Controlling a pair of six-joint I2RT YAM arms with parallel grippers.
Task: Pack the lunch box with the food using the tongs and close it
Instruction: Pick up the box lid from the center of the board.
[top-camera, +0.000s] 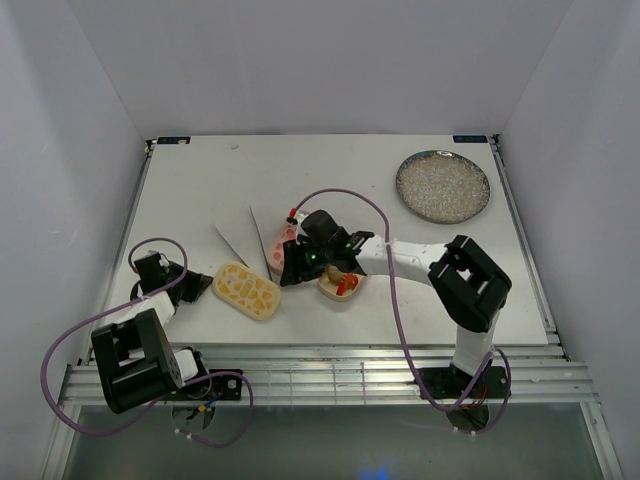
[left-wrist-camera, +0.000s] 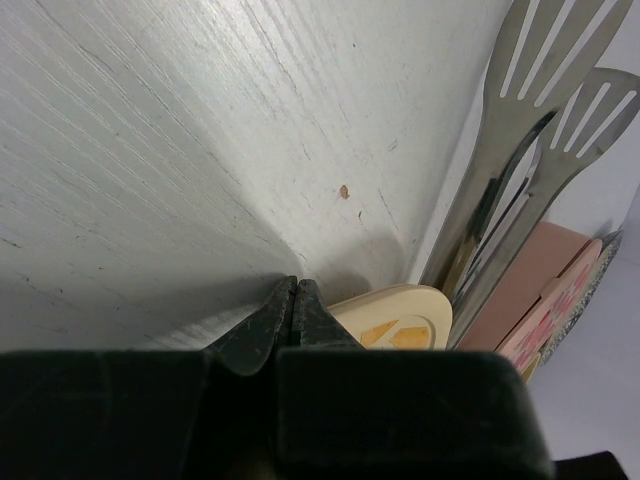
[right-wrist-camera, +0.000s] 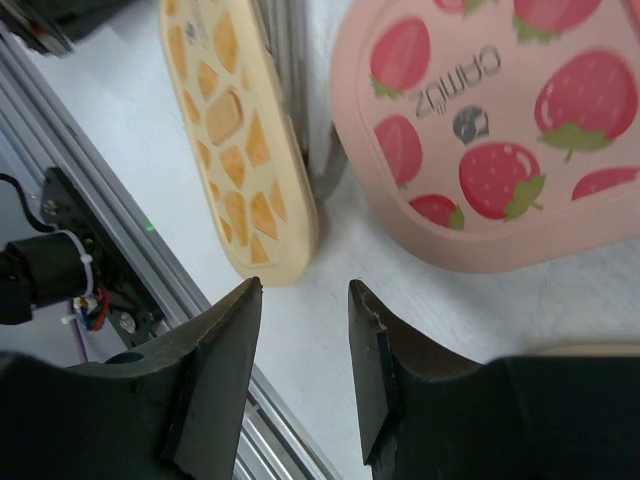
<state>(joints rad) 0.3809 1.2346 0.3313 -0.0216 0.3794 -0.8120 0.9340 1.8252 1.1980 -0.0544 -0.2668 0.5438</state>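
The lunch box lies in separate parts near the middle of the tabletop (top-camera: 350, 170). A tan tray (top-camera: 328, 291) sits just beside the right gripper (right-wrist-camera: 305, 290), on its near right side, and it holds an orange-red piece (top-camera: 347, 285) of food; what else is in it cannot be made out, since the arm covers part of it. A tan-yellow lid (top-camera: 246, 290) with a pebble pattern lies flat to the left of the tray. A pink box (right-wrist-camera: 480, 150) lies close beside it, with a narrow gap between the two. The pink box is printed with red strawberries with green leaves, and it carries a small round grey mark and a word that reads roughly "camüz".

The tongs (left-wrist-camera: 505, 170) lie on the tabletop behind the tan-yellow lid, their slotted silvery ends spread apart. A round grey speckled plate (top-camera: 442, 186) stands at the far right, well apart from the rest.

The right gripper hovers over the near edges of the tan-yellow lid and the pink box with its jaws partly apart and nothing between them. The left gripper (left-wrist-camera: 296, 300) is low over the tabletop at the left, fingers pressed together, holding nothing.
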